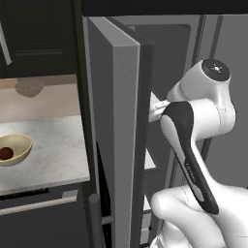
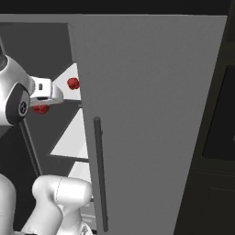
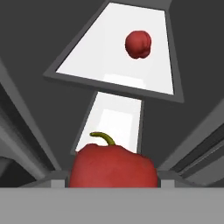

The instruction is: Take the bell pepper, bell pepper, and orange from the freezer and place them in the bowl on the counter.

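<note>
Progress check — roughly one of three items looks done. The small dark brownish-orange round orange (image 1: 6, 153) already sits inside the shallow pale-yellow bowl (image 1: 23, 143) on the white-grey marbled stone worktop (image 1: 53, 150), left of the tall grey freezer (image 1: 160, 58) with its thick grey door (image 2: 151, 114) swung open.

Both glossy red lumpy bell peppers are still in the freezer zone. The near bell pepper (image 3: 113, 168) fills the bottom of the hand view, green stem curling up, right at the jaws; in the right base view a red lump (image 2: 41, 109) shows just under the white hand. I read it as pinched between the jaws — the fingertips themselves are hidden behind it, so that's a judgement. The far bell pepper (image 3: 138, 44) lies alone on a white freezer shelf (image 3: 96, 57) well beyond, also seen at (image 2: 73, 83).

Left to do: carry this pepper out past the door to the bowl, return for the second.
</note>
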